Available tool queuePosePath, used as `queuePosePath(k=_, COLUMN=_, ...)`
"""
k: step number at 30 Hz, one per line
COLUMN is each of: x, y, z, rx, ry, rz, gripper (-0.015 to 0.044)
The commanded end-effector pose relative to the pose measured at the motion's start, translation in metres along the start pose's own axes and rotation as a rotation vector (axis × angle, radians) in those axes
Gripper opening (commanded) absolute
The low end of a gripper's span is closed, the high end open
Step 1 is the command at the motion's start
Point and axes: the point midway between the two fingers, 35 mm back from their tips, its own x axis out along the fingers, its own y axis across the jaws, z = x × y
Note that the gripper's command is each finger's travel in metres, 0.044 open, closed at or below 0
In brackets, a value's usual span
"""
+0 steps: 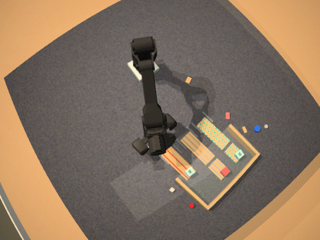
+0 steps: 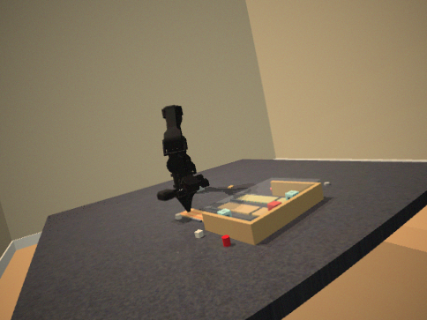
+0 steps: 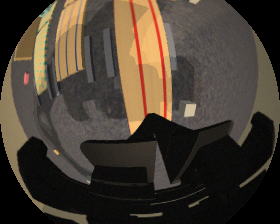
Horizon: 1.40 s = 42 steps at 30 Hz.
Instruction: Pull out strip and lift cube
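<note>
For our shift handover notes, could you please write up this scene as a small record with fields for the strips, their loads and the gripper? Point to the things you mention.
red-lined strip: in one piece, bearing a labelled cube (image 1: 190, 172) (image 2: 224, 212)
grey-lined strip: two pieces, a red block (image 1: 225, 171) (image 2: 273, 205) on the shorter
green-dotted strip: two pieces, another labelled cube (image 1: 239, 154) (image 2: 291, 194) on the shorter
gripper (image 3: 156, 135): shut, its tips at the red-lined strip
outside the wooden frame (image 1: 233, 184) (image 2: 282, 219): a red cylinder (image 1: 192, 205) (image 2: 226, 241), a blue disc (image 1: 257, 128)

Matte black arm, blocky rounded joints, slim straight link, tapered dark pincer (image 1: 158, 153) (image 2: 189, 211) (image 3: 150, 116), seemingly unmarked
</note>
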Motion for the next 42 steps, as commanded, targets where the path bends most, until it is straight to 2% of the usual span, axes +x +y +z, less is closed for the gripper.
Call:
queuePosePath(k=1, x=0.004, y=0.001, z=-0.013, rx=0.002, ry=0.02, rz=0.01, gripper=0.0)
queuePosePath(k=42, x=0.004, y=-0.001, z=-0.074, rx=0.002, ry=0.025, rz=0.009, gripper=0.0)
